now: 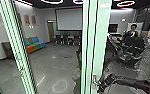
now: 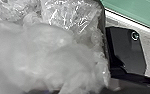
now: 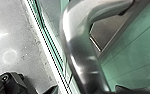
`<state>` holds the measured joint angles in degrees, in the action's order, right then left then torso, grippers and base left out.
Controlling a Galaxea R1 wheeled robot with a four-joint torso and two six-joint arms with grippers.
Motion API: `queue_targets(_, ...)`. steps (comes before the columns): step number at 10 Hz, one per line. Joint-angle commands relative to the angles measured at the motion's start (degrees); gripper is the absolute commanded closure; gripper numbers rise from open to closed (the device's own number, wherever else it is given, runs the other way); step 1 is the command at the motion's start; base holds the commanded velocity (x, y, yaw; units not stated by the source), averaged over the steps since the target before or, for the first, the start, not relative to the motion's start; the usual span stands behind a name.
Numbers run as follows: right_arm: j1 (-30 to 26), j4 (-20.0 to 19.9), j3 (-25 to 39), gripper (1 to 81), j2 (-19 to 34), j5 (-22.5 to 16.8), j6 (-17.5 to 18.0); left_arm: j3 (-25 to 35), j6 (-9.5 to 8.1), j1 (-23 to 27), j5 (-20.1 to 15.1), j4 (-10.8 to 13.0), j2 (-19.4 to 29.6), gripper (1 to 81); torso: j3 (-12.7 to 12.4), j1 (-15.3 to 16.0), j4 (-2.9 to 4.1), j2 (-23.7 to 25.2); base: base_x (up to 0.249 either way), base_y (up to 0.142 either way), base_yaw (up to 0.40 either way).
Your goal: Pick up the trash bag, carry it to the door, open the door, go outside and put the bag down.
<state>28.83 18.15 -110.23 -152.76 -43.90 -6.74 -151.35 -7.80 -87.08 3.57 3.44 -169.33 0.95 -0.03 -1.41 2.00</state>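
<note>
Though door handle (image 1: 94,79) and right claw (image 1: 99,86) overlap, I cannot tell either claw's opening or hold

Same door handle (image 1: 94,79), head and right wrist (nearer) views

Smooth grey floor (image 1: 49,65); on it, low blue, green and orange sofa (image 1: 36,45), dark chairs (image 1: 65,39) in row.
</note>
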Motion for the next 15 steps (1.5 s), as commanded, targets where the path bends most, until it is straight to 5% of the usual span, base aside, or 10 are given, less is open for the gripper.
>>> queue_targets(1, 1.5, -5.8, -1.4, 1.0, 0.4, -3.7, 3.5, -0.3, -0.2, 2.7, -2.9, -0.4, 0.5, 81.1, 0.0, 0.0, 0.0, 0.0, 0.0, 0.0, 0.0)
queue_targets(8, 4.3, -5.8, -0.8, 1.0, -0.7, 0.9, 11.4, -0.3, -0.11, 2.7, -2.9, -0.3, 0.4, 81.1, 0.0, 0.0, 0.0, 0.0, 0.0, 0.0, 0.0)
queue_targets(13, 4.3, -5.8, -0.9, 1.0, -1.0, 2.3, 11.8, -0.3, -0.2, 2.7, -2.9, -0.4, 0.4, 81.1, 0.0, 0.0, 0.0, 0.0, 0.0, 0.0, 0.0)
queue_targets(15, 3.6, -5.3, -1.2, 1.0, -0.7, 1.4, 11.2, -0.3, -0.2, 2.7, -2.9, -0.3, 0.4, 81.1, 5.4, 0.0, 0.0, 0.0, 0.0, 0.0, 0.0)
